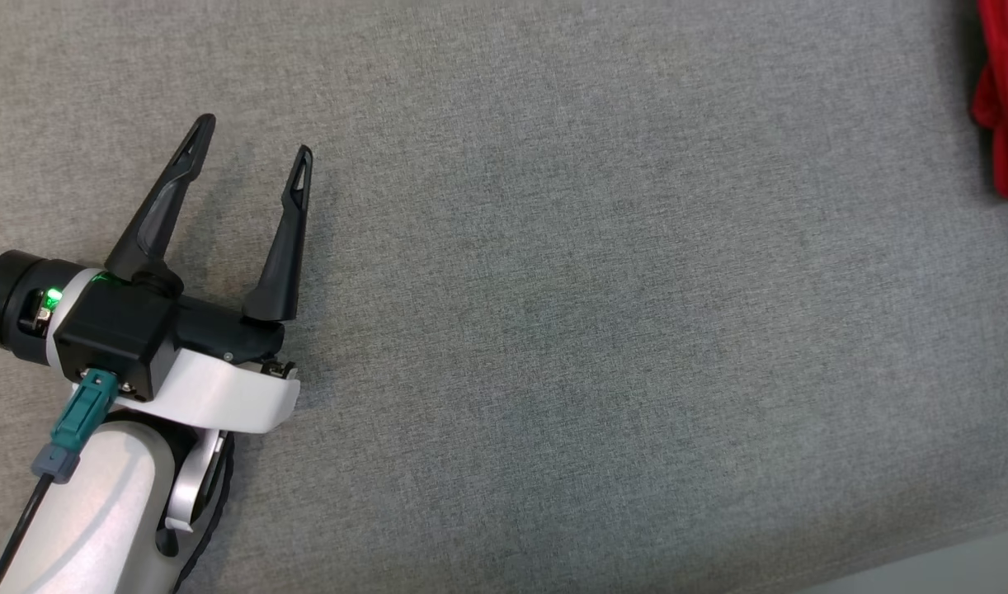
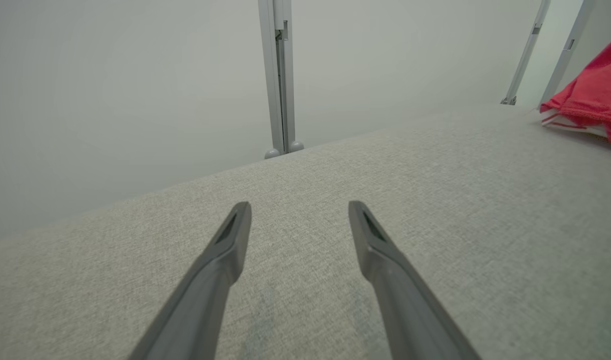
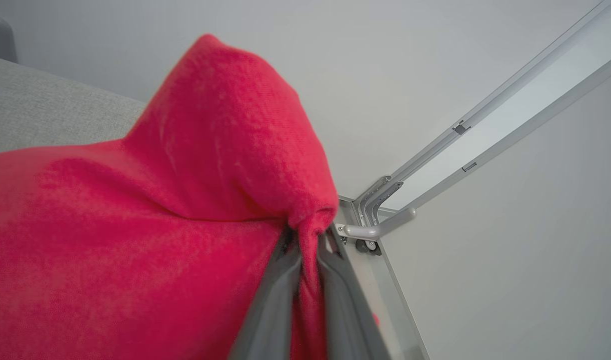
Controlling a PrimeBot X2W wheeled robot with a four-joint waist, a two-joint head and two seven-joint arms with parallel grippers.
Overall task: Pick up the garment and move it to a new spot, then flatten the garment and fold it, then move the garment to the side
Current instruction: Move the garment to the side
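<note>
A grey woven surface covers the work area, with a pale wall behind it. In the head view the left gripper is nearest, at about 8 o'clock. Its two dark fingers stand wide apart and hold nothing. The red garment is well apart from it, at the 2 o'clock edge across the grey surface. In the left wrist view the garment lies at 2 o'clock beyond the spread fingers, near two slanted metal posts. In the right wrist view the right gripper is closed tightly on a pinched fold of the garment. The red cloth rises in a peak toward 11 o'clock and spreads toward 9 o'clock. Behind it a metal frame corner stands at 3 o'clock.
</note>
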